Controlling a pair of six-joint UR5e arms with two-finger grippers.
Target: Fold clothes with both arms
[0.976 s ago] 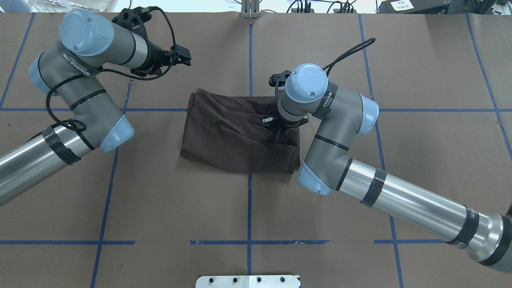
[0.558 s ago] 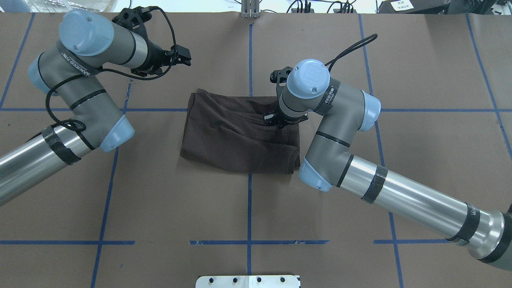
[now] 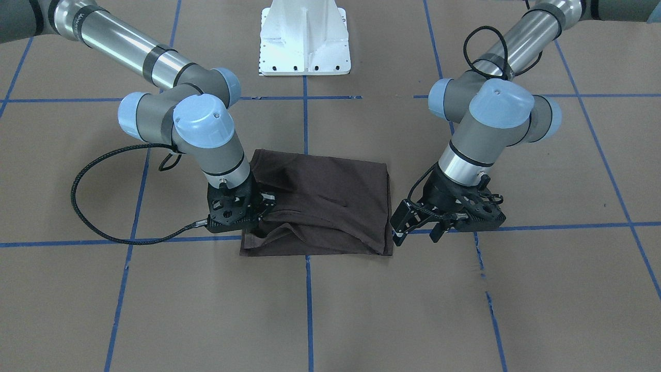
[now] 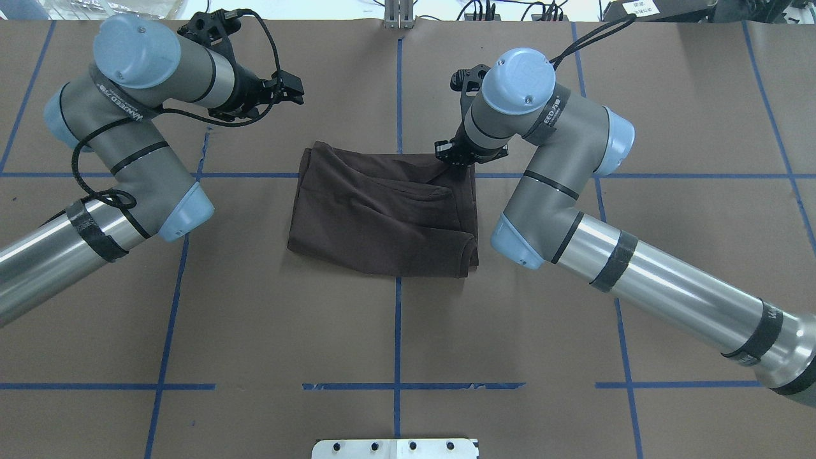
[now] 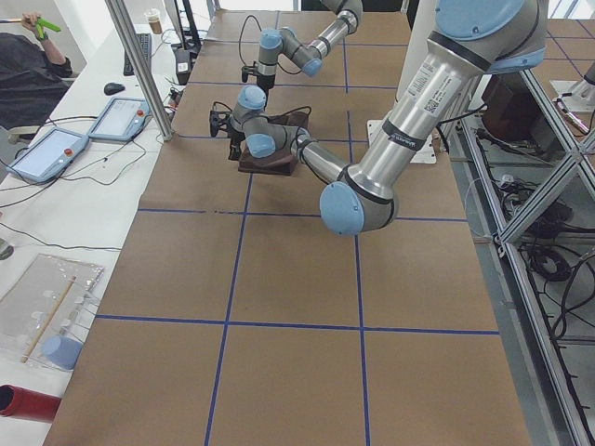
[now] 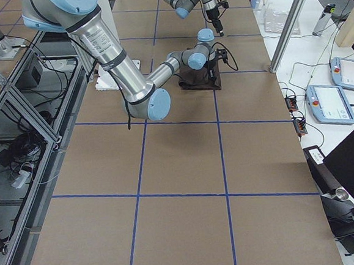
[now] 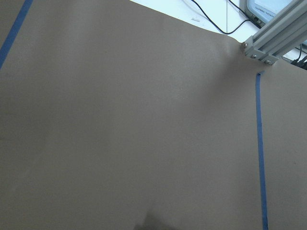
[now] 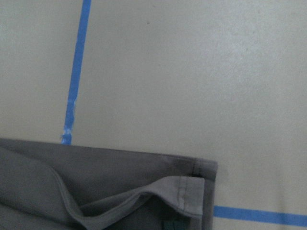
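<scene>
The dark brown T-shirt (image 4: 376, 217) lies folded into a rough rectangle at the table's middle; it also shows in the front view (image 3: 330, 201) and, with a hemmed flap, at the bottom of the right wrist view (image 8: 72, 182). My right gripper (image 4: 454, 159) points down at the shirt's far right corner (image 3: 262, 209). Its jaws are hidden, so I cannot tell if they hold cloth. My left gripper (image 4: 294, 90) hangs open and empty, beyond the shirt's far left corner and apart from it (image 3: 415, 232). The left wrist view shows mostly bare table.
Brown paper with blue tape grid lines (image 4: 397, 331) covers the table. The white base block (image 3: 304, 39) stands at the robot's side. A metal frame post (image 7: 268, 43) stands at the table's far edge. Operator desks with tablets (image 5: 46, 153) lie beyond.
My right gripper has moved from the shirt's middle right toward its far right corner, with the wrist swinging away from the robot. The left arm and the shirt have not moved.
</scene>
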